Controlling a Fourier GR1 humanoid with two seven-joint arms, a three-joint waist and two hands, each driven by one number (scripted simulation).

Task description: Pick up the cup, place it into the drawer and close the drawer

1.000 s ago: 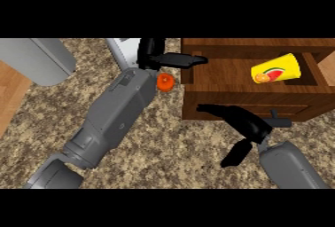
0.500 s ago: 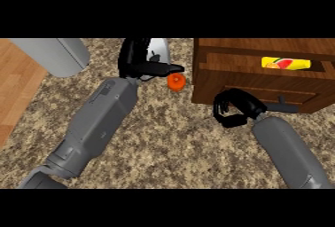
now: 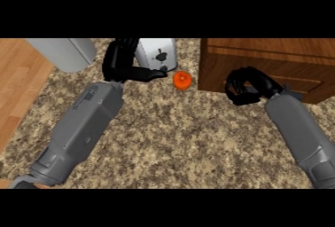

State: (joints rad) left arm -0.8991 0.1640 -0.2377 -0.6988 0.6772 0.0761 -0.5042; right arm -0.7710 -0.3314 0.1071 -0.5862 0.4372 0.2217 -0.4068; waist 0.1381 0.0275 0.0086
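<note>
Closing step: curled, empty right hand (image 3: 245, 86) pressing the drawer (image 3: 274, 66) front; cup unseen. Left hand (image 3: 127, 66), fingers relaxed, hovers over worktop (image 3: 189, 133). Next: push flush.

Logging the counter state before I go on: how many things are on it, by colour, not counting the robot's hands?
Orange round object: 1
White and grey toaster-like appliance: 1
Grey cylindrical container: 1
Brown wooden drawer unit: 1
Total: 4
</note>
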